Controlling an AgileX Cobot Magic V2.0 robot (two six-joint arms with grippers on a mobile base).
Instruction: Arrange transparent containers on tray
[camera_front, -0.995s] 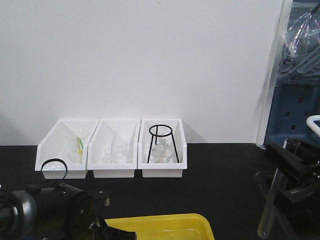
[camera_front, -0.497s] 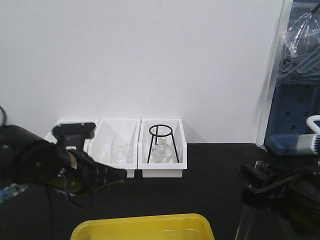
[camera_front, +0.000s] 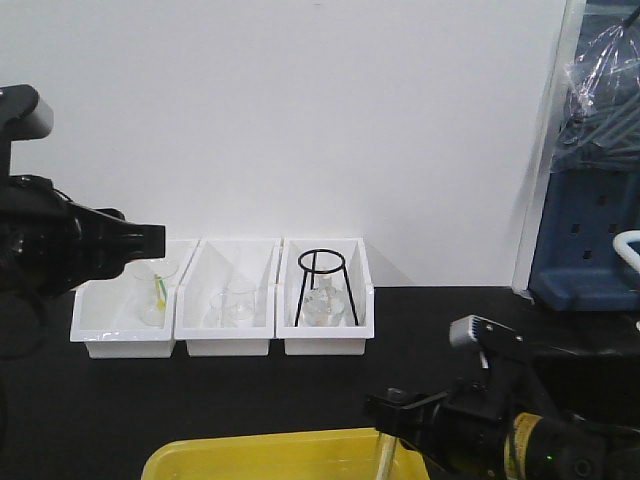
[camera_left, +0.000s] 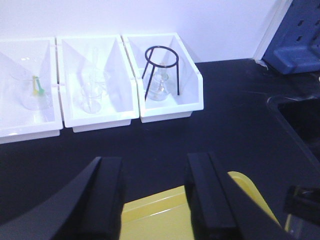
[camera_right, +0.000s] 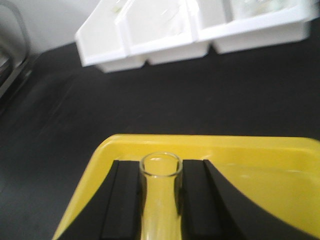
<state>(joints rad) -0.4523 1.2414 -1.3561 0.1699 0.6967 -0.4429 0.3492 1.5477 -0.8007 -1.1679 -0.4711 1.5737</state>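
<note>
One test tube (camera_right: 159, 215) — gripped in my right hand (camera_right: 160, 169), held over the yellow tray (camera_right: 250, 165), not yet laid down. My left hand (camera_left: 156, 190) — spread wide, empty, high above the tabletop (camera_left: 225, 100). No second one in view; I judge both placements remain.

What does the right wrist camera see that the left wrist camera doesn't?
Only the right wrist view shows a close-up of the test tube clamped in the right gripper. Only the left wrist view shows the open, empty left gripper and the black ring stand in a bin. Both show the yellow tray, white bins and black table.
</note>
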